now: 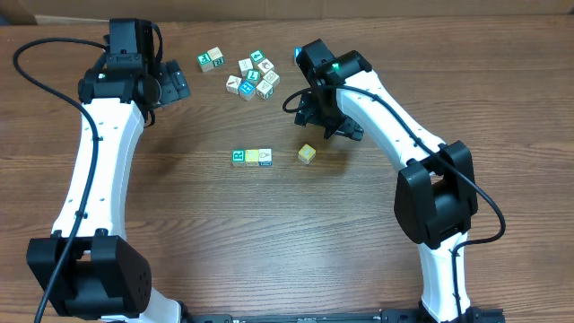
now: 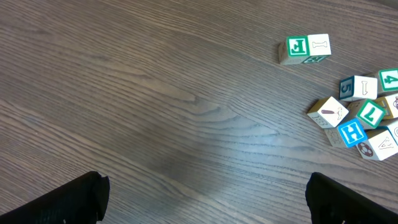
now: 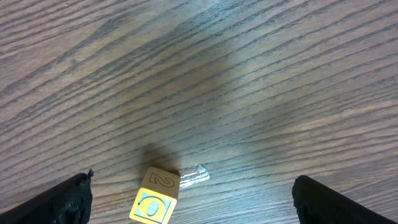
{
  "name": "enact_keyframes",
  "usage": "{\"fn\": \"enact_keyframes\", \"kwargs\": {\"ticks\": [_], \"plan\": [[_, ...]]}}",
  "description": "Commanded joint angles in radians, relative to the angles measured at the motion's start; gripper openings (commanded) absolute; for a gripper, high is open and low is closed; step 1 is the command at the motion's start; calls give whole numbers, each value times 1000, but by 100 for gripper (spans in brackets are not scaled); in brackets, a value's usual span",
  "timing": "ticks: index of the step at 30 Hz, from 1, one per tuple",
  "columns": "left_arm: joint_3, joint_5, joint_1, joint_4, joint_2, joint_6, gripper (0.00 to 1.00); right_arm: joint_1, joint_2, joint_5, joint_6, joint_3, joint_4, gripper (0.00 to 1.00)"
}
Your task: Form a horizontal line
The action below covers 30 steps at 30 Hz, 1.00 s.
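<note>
A short row of three cubes lies mid-table: a white cube with a teal letter (image 1: 239, 157), a pale yellow cube (image 1: 252, 157) and a white cube with a blue mark (image 1: 265, 157), all touching side by side. A fourth yellow cube (image 1: 307, 153) sits apart, a small gap to the right of the row. In the right wrist view this yellow cube (image 3: 155, 198) shows a "2" and an "O" and lies low between the spread fingers, nearer the left one. My right gripper (image 1: 339, 130) (image 3: 193, 205) hovers open just beyond it, touching nothing. My left gripper (image 1: 177, 81) (image 2: 205, 202) is open over bare wood at the far left.
A loose pile of lettered cubes (image 1: 256, 76) (image 2: 364, 118) lies at the back centre, with a pair of cubes (image 1: 211, 60) (image 2: 305, 50) to its left. A small clear scrap (image 3: 194, 176) lies on the wood beside the yellow cube. A black cable (image 1: 40, 49) loops at the far left.
</note>
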Motion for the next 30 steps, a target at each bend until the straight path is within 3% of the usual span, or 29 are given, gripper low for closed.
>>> {"fn": "enact_keyframes", "kwargs": {"ticks": [1,30], "plan": [[2,-17,-2,1,3,4,100,0,-31,-2,0,-5,4,100],[2,-17,-2,1,3,4,100,0,-31,-25,3,-6,-3,100]]}}
